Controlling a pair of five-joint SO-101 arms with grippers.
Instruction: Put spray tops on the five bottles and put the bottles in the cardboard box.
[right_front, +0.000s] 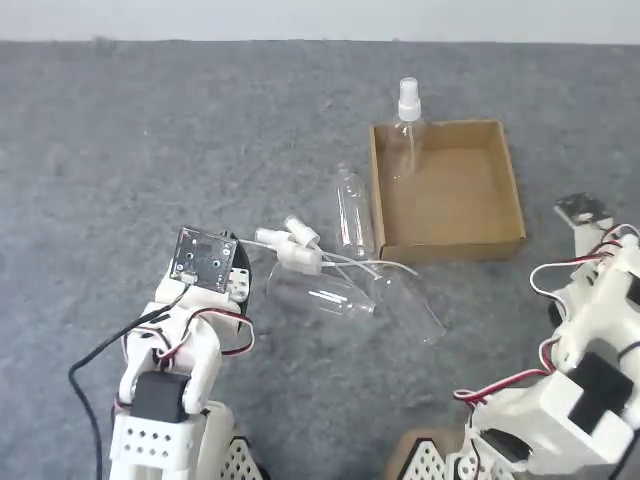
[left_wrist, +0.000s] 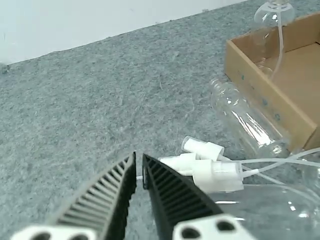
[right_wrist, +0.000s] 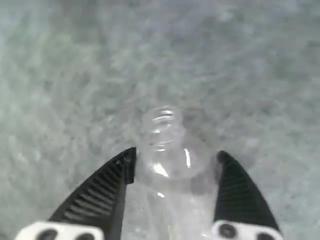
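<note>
A grey carpeted surface (right_front: 150, 130) lies under everything; from above we see the open brown cardboard box (right_front: 450, 246) with a clear spray-topped bottle (right_front: 407, 135) standing in its far corner; a clear uncapped bottle (right_front: 353, 212) lies just beside its wall; two further clear bottles (right_front: 325, 297) lie nearer the arms, with white spray tops (right_front: 295, 248) among them. From the left wrist we see the left hand (left_wrist: 139, 164) pressed almost together, just beside those tops; from the right wrist, the right hand (right_wrist: 176, 152) is closing around a clear open-necked bottle (right_wrist: 164, 145) at its shoulders.
</note>
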